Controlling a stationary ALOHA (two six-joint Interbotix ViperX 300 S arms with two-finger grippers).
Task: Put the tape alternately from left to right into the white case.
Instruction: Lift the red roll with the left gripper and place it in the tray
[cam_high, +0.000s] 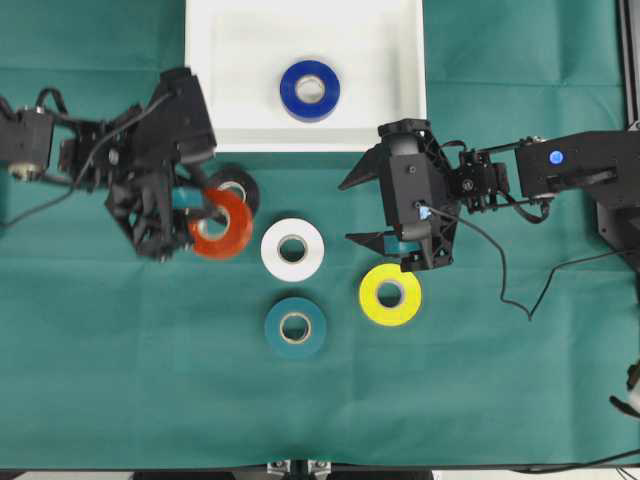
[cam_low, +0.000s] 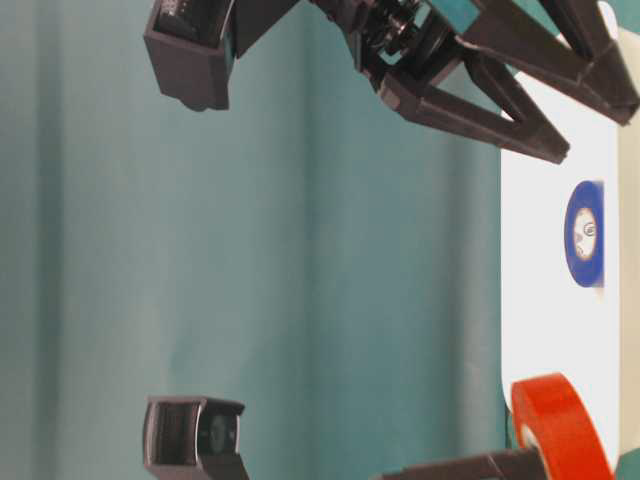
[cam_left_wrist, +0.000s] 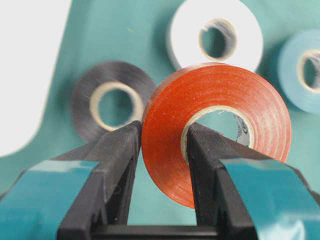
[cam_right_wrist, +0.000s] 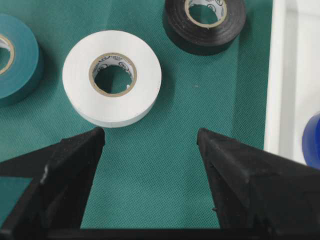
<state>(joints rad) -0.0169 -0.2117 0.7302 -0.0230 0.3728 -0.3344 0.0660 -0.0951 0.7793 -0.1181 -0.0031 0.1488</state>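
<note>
My left gripper is shut on the red-orange tape. One finger is through the core and the other is against the outer face, and the roll is tilted up off the cloth. The black tape lies just behind it. The white tape, the teal tape and the yellow tape lie flat on the cloth. A blue tape lies in the white case. My right gripper hangs open over bare cloth near the white tape.
A green cloth covers the table. The right arm's cable trails across the cloth to the right of the yellow roll. The case's front rim runs just behind both grippers.
</note>
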